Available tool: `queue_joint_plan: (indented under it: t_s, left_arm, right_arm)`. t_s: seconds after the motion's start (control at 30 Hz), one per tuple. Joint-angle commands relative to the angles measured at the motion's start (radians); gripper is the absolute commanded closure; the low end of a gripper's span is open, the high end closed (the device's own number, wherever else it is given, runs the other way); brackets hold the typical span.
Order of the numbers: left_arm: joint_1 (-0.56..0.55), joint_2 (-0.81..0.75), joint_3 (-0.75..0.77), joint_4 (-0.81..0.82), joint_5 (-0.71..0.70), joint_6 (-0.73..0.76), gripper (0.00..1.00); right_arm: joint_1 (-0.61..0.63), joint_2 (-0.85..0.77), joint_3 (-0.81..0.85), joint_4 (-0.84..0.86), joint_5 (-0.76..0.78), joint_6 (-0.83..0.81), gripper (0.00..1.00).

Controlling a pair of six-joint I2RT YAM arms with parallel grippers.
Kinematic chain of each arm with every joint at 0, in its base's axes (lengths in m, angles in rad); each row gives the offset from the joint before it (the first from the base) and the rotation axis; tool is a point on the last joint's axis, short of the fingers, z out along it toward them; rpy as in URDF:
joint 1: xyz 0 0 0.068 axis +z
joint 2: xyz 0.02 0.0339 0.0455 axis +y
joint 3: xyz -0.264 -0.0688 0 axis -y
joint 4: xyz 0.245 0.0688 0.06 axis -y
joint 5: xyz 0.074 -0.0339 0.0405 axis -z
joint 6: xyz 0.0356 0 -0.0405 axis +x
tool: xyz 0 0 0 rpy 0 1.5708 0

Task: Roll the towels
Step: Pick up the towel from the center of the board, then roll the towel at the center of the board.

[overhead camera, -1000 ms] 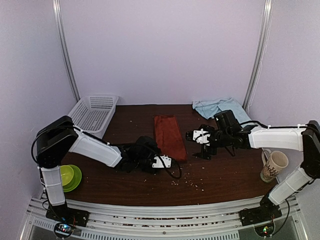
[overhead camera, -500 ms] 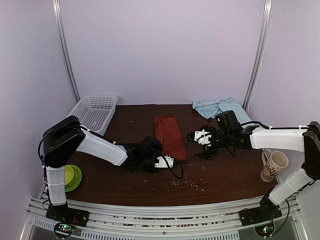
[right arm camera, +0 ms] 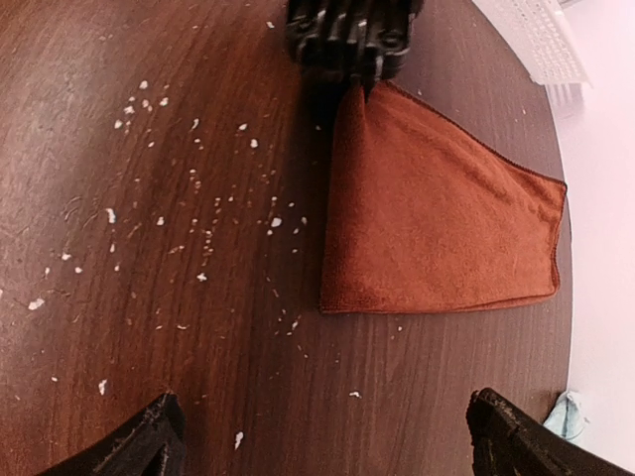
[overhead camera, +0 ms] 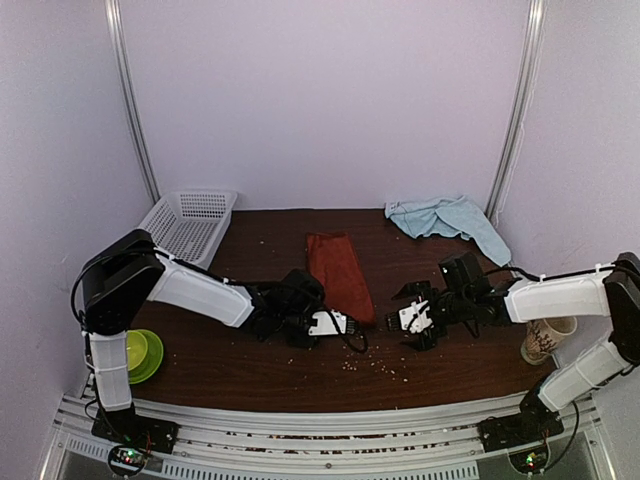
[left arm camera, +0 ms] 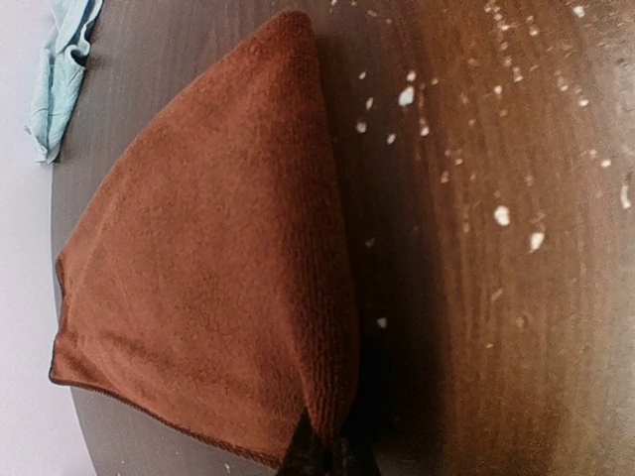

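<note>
The rust-red towel (overhead camera: pixel 338 272) lies flat mid-table, long side running away from me. My left gripper (overhead camera: pixel 352 322) is shut on its near corner, and the cloth rises into a pinched fold between the fingertips (left arm camera: pixel 322 458). My right gripper (overhead camera: pixel 400 320) hovers low just right of the towel's near end, open wide and holding nothing. In the right wrist view its fingertips (right arm camera: pixel 149 446) frame bare wood, with the red towel (right arm camera: pixel 437 218) and the left gripper (right arm camera: pixel 347 35) beyond. The pale light-blue towel (overhead camera: pixel 445 217) lies crumpled at the back right.
A white slotted basket (overhead camera: pixel 185 226) sits at the back left. A green bowl (overhead camera: pixel 141 353) is by the left arm's base and a mug (overhead camera: pixel 548 330) stands at the right edge. Pale crumbs (overhead camera: pixel 378 366) dot the dark wooden table (overhead camera: pixel 250 370).
My left gripper has closed on the red towel's near corner. The right arm has swung nearer and lower, from beside the towel's middle to its near end, still open.
</note>
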Motion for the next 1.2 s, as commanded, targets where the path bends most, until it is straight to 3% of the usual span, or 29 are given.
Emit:
queue_joint_plan:
  t_s: [0.0,0.7,1.17]
  left_arm:
    - [0.013,-0.038,-0.041,-0.042,0.153,-0.069,1.0]
    - [0.141,-0.099,-0.059,-0.076,0.477,-0.165,1.0]
    - [0.183,-0.112,-0.046,-0.09,0.564,-0.191,1.0]
  right_arm:
    - [0.034,0.026,-0.012,0.086,-0.018,-0.102,0.02]
    - [0.26,0.234,-0.056,0.401,0.333,-0.024,0.17]
    - [0.313,0.345,-0.05,0.523,0.494,0.005,0.34]
